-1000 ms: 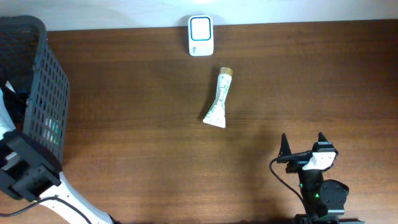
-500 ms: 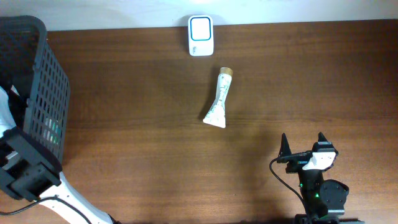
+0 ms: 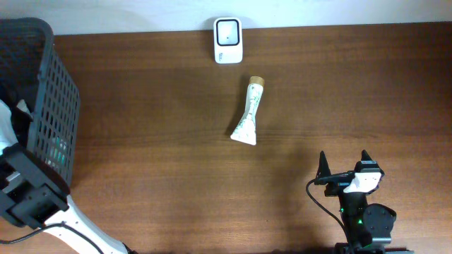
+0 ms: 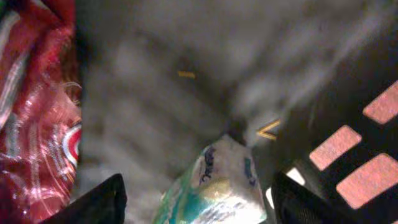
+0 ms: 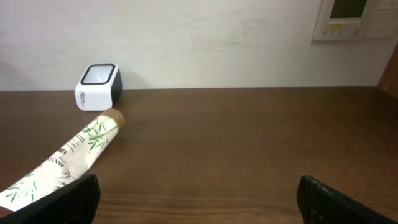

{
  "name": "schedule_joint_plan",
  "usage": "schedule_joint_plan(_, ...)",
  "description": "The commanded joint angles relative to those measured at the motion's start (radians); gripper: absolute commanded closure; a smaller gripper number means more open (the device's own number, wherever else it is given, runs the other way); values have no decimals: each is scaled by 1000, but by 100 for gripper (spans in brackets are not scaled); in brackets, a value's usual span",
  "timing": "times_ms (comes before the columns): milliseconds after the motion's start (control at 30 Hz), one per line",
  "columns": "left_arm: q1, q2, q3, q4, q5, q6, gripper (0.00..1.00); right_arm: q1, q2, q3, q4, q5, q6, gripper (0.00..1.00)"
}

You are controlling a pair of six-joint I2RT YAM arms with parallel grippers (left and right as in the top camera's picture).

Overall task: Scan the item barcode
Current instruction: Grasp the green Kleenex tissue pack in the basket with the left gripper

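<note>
A white and green packet (image 4: 214, 186) lies inside the dark mesh basket (image 3: 53, 106) at the left end of the worktop (image 3: 155, 162), with a red bag (image 4: 37, 112) beside it against the basket's side. The left hand (image 4: 199, 200) is lowered into the basket and stands astride the packet. Its two fingers (image 4: 109, 202) are spread, one on each side, and a gap shows between the packet and the finger nearer the red bag. On the other side it cannot be told whether finger and packet touch. Well apart from the basket, near the middle of the worktop, a white tube (image 3: 248, 113) printed with green leaves lies flat, its tan cap pointing toward the far edge. Just beyond the cap, close to the wall, the white scanner (image 3: 227, 40) stands with its window facing up. The right hand (image 3: 344, 161) rests at the near right edge of the worktop, apart from the tube, with its fingers spread wide and nothing between them.
</note>
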State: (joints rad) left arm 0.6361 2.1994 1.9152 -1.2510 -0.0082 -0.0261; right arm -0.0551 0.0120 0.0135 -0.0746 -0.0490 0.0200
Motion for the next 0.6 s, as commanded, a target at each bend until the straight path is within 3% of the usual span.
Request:
schedule_joint_plan(0,-3,11,-10,-34,32,20,23,9,-8,-8,-3,5,3,1)
schedule_joint_plan(367,4,13,-79,-44,12,21,18,9,-8,-8,-3,5,3,1)
schedule_joint_plan(500,25,13,-119,-57,12,21,8,9,-8,-8,-3,5,3,1)
schedule_joint_plan(567,43,13,-124,-63,13,21,12,9,-8,-8,-3,5,3,1)
